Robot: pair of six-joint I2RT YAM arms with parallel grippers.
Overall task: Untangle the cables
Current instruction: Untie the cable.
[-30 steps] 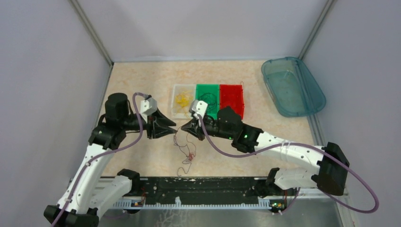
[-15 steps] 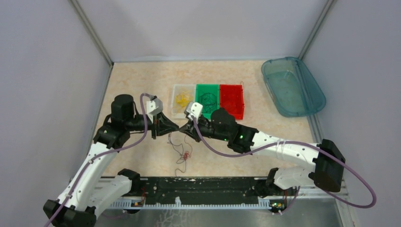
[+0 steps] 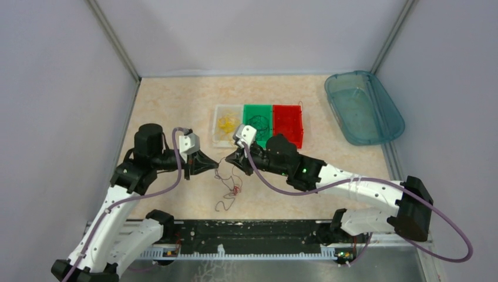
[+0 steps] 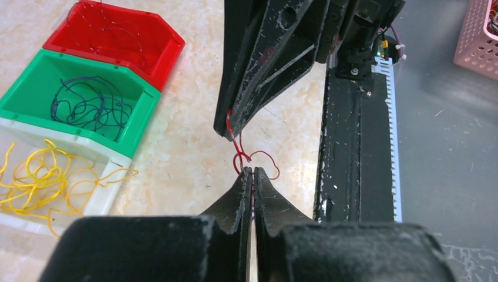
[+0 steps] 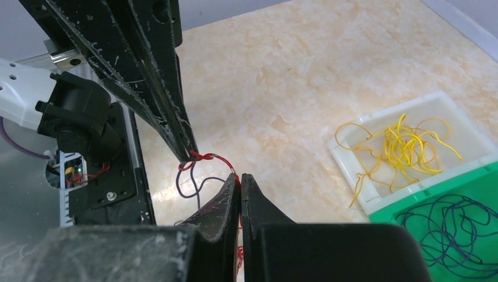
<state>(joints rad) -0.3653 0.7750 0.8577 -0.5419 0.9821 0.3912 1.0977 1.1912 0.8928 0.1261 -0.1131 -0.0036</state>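
Near the middle of the beige marbled table (image 3: 170,106), seen from above: a small knot of cables (image 3: 234,190), hair-thin and curly, red mixed with dark purple. Strung between two fingertips at the top, trailing in loose loops toward the near edge, lowest loops apparently on the tabletop.

Pinched on one side by the left gripper (image 3: 216,167), fingers closed to a sliver on the red cable (image 4: 242,157). Clamped just across from it by the right gripper (image 3: 228,160), jaws fully together on the same red strand (tips of the two almost meeting, only a short kinked length of red between). In the left wrist view, a little heart-like curl of red right above that gripper's own tips. In the right wrist view, a dark purple cable (image 5: 191,187) hanging in a loop under the red one, below the left gripper's tip.

Behind the grippers, three small bins in a row, side by side:
- white bin (image 4: 108,191), with a loose nest of yellow wires (image 4: 35,182), one or two spilling over the rim;
- green bin (image 4: 144,120), with coiled dark wires (image 4: 88,106);
- red bin (image 4: 170,50), with fine red wires, hard to make out against the plastic.

In the far right corner, a teal tub (image 3: 364,108). Off the table in the left wrist view, a corner of a pink mesh basket (image 4: 481,35).
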